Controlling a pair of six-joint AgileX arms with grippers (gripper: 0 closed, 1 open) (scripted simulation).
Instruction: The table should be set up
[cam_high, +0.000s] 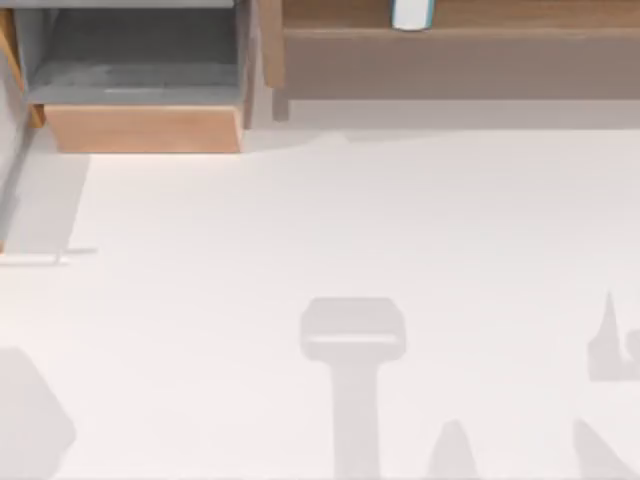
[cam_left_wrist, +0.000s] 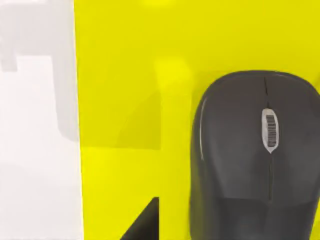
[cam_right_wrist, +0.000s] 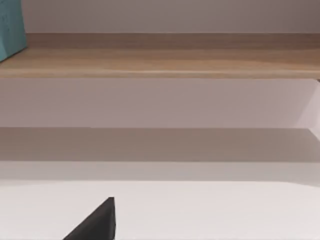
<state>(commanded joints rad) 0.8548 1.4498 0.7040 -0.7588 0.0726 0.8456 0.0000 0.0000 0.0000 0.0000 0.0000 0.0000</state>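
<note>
Off-white table (cam_high: 350, 230) across most of the top view, bare but for grey shadows along the lower edge and at lower left. At upper left of that frame, a grey-lined box (cam_high: 140, 60) with a light wooden front. Along the upper right, a long wooden shelf (cam_high: 450, 45) carrying a small white and blue item (cam_high: 411, 13), cut off by the frame's top edge. In the left wrist view, a yellow mat (cam_left_wrist: 130, 75) on the table, with a black mouse (cam_left_wrist: 255, 160) lying on it at lower right, scroll wheel facing up. A dark fingertip (cam_left_wrist: 145, 222) of the left gripper at the bottom centre of that frame, over the mat; jaw state not possible to tell. In the right wrist view, the shelf ahead across the upper frame, a teal object (cam_right_wrist: 11, 27) at its upper left corner, white table below. A dark fingertip (cam_right_wrist: 95, 222) of the right gripper at lower left; jaw state likewise not possible to tell.
</note>
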